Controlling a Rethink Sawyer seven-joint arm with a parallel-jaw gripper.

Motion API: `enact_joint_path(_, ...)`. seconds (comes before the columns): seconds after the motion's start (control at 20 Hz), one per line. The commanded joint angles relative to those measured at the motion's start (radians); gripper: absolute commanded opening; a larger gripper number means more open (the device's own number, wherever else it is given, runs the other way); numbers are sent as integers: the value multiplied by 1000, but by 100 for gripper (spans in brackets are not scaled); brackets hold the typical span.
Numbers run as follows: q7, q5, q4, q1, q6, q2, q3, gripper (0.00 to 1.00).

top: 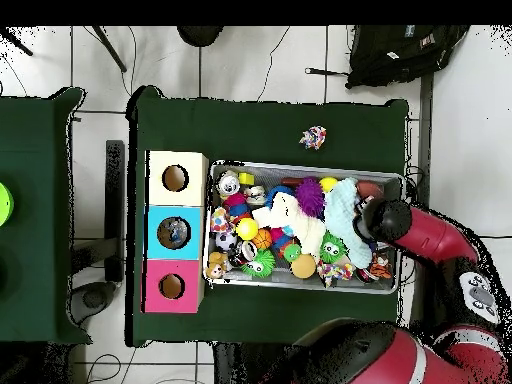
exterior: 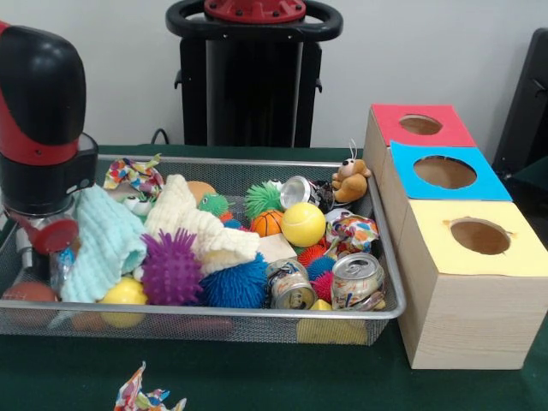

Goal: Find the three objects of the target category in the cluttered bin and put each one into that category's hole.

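A wire mesh bin (exterior: 257,314) (top: 305,165) is heaped with mixed things. Among them are three crushed cans (exterior: 289,284) (exterior: 357,281) (exterior: 297,190) and spiky balls in purple (exterior: 171,267), blue (exterior: 235,287) and green (exterior: 262,199). A yellow ball (exterior: 303,224), a plush monkey (exterior: 349,180) and two knitted cloths (exterior: 103,244) (exterior: 193,227) lie there too. The wooden box has a red hole (exterior: 419,125), a blue hole (exterior: 444,172) and a yellow hole (exterior: 479,236). My gripper (exterior: 38,244) (top: 383,220) reaches down into the bin's end farthest from the box, beside the pale green cloth.
A crumpled colourful wrapper (exterior: 145,398) (top: 313,137) lies on the green table outside the bin. Two more wrappers (exterior: 133,175) (exterior: 351,231) are inside it. The three-hole box (top: 175,232) stands against the bin's short side. A second green table (top: 35,215) stands beyond the box.
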Motion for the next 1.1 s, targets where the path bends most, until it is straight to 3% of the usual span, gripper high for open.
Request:
enact_joint_path(0.05,129,34,126,44,10,-5,46,0)
enact_joint_path(0.4,123,29,123,51,5,-10,32,0)
enact_joint_path(1.1,52,26,108,45,116,-92,5,0)
